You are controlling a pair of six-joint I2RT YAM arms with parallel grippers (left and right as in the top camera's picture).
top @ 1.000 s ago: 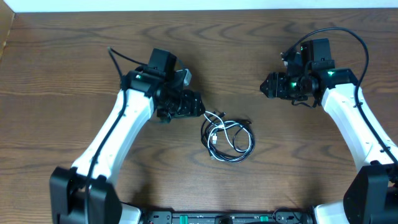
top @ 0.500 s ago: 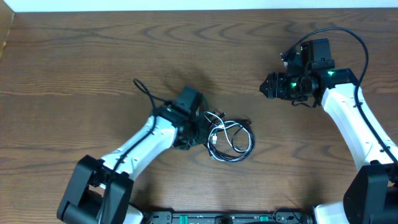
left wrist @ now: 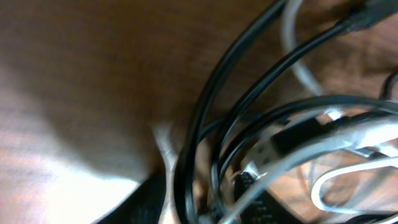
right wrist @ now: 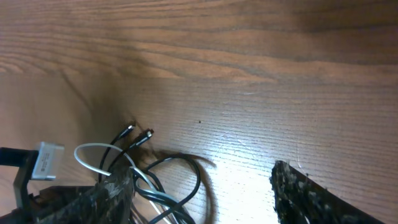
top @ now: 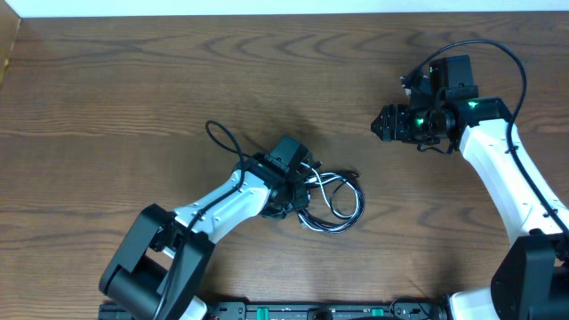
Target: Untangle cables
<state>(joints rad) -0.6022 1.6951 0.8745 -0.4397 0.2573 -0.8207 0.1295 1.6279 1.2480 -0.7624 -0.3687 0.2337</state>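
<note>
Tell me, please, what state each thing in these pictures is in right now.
cables: black and white ones tangled in one loose heap, lying flat on the table.
left gripper: down at the heap's left edge; the blurred close-up does not show whether it is open or shut.
right gripper: open, holding nothing, well apart from the heap.

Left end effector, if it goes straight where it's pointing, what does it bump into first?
The left end effector would meet the tangled cables first. Its tip looks right at the bundle's edge, though the exact depth is unclear.
</note>
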